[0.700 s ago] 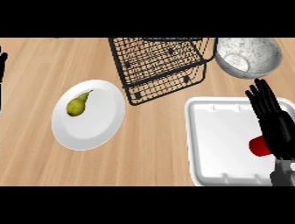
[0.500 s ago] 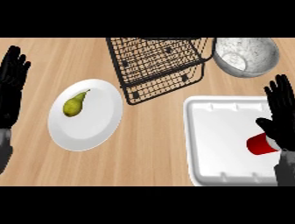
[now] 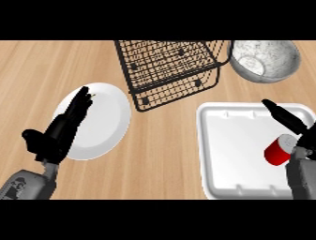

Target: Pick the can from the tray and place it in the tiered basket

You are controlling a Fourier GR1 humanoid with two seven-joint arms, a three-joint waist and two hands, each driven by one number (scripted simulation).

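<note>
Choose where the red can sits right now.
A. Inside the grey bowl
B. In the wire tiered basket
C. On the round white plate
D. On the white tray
D: the red can lies on the white tray, beside the right robot hand.

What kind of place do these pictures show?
Probably a kitchen counter: a wooden top carries a white plate, a metal bowl, a black wire basket and a white tray holding a red can.

Wooden counter (image 3: pixel 167 159), white plate (image 3: pixel 108 122), black wire tiered basket (image 3: pixel 170 70), metal bowl (image 3: pixel 266 61), white tray (image 3: pixel 237 154)
</note>
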